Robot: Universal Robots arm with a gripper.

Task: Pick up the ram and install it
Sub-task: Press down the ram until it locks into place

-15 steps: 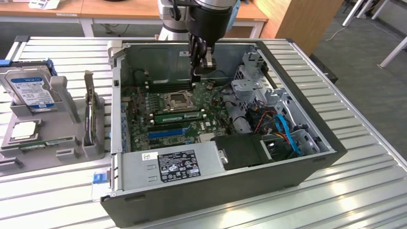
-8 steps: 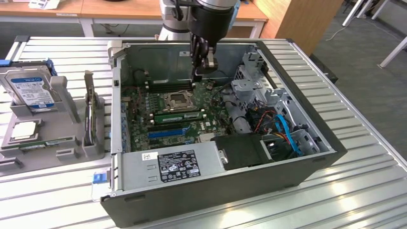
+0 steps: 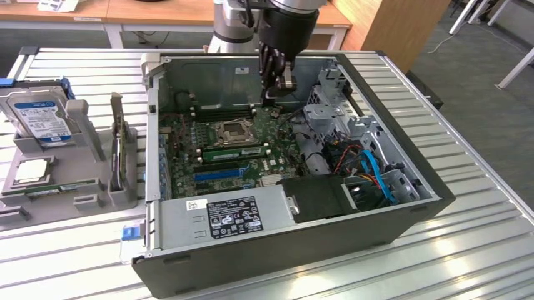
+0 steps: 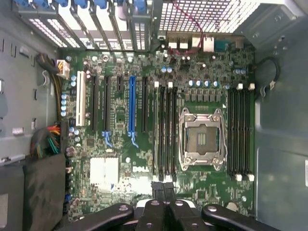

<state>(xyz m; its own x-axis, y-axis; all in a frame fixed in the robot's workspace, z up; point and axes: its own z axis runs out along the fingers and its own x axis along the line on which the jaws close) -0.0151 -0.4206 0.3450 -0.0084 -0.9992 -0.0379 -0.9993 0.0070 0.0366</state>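
Exterior view: the gripper (image 3: pixel 276 99) hangs inside the open computer case (image 3: pixel 334 256), over the board. The ram (image 3: pixel 236 150) stands in a slot just beside the processor socket (image 3: pixel 231 132). Wrist view, looking straight down: the fingers (image 4: pixel 156 190) are pressed together, holding nothing, near the long black slots (image 4: pixel 166 130).

White "DELL" lettering (image 4: pixel 139 169) stands on the green motherboard (image 4: pixel 211 190). At its six o'clock in the exterior view, a black power-supply label (image 3: pixel 235 214) is illegible.
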